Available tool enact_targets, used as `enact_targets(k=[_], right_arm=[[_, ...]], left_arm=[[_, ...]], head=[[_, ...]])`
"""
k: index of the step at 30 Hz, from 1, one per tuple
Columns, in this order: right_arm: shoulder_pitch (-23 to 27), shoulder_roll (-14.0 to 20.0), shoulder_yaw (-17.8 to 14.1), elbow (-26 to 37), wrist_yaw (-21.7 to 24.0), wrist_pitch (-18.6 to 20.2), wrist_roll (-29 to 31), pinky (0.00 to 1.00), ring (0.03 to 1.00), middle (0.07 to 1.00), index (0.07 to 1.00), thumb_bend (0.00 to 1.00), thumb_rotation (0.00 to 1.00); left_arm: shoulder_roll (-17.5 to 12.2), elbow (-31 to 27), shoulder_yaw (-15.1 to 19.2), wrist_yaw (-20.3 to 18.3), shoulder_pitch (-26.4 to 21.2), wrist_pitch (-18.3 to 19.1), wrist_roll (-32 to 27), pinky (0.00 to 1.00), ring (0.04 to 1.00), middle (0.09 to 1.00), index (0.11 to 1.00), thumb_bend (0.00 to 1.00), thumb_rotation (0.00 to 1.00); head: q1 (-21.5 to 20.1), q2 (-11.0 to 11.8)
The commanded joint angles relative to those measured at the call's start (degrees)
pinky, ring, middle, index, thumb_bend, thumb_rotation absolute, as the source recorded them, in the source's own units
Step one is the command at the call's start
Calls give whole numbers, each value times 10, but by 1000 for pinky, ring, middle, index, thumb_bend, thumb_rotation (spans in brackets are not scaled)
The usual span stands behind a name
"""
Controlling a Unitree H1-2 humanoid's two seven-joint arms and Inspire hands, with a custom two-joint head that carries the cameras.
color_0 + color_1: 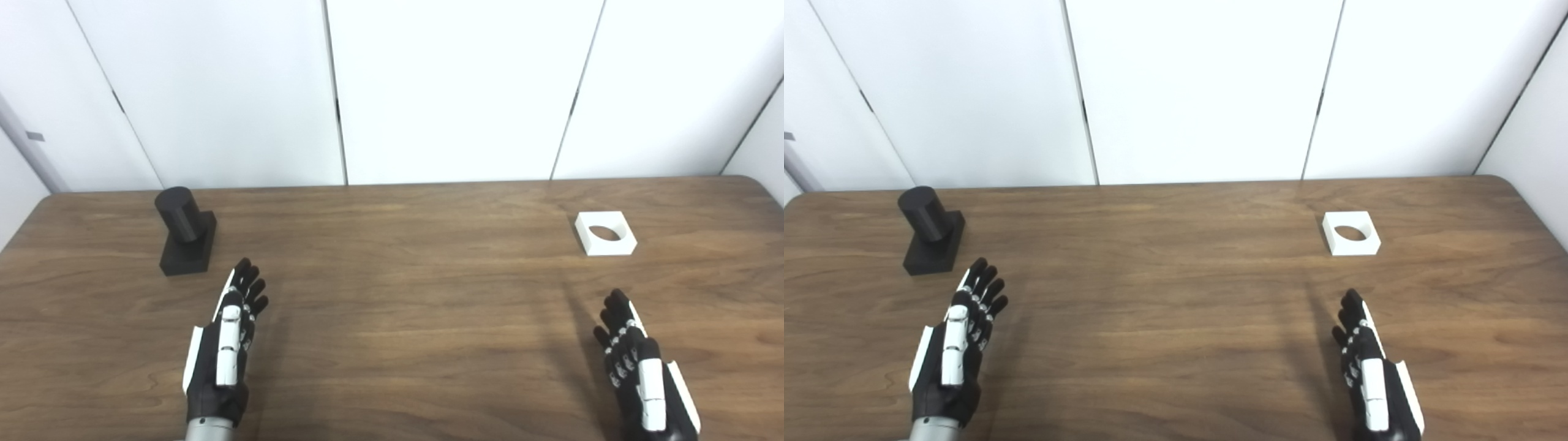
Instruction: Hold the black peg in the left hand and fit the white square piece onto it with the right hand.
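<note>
The black peg (185, 230), a round post on a square base, stands upright on the wooden table (398, 306) at the far left. The white square piece (604, 233) with a round hole lies flat at the far right. My left hand (226, 343) is open and empty, fingers stretched forward, a little near and right of the peg, apart from it. My right hand (643, 367) is open and empty, just near the white piece and apart from it.
White wall panels (453, 92) stand behind the table's far edge. The table's rounded right corner (759, 184) lies beyond the white piece.
</note>
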State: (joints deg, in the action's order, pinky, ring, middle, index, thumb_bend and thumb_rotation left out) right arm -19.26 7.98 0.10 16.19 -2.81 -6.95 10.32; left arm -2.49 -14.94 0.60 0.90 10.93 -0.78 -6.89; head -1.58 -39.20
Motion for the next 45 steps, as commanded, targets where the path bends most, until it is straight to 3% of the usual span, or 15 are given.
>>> enact_targets(k=[1,45], right_arm=[[-13,-32,3,18,2,-8,2,987,1000,993,980,648,1000],[-12,-33,4,20,-4,-1,0,980,1000,978,977,617,1000]], left_arm=[[17,-15,-3,-1,46,-16,-1,939,954,968,971,438,998],[12,-11,-14,0,44,-10,15,906,919,932,940,425,952]], head=[[-1,-1],[8,8]])
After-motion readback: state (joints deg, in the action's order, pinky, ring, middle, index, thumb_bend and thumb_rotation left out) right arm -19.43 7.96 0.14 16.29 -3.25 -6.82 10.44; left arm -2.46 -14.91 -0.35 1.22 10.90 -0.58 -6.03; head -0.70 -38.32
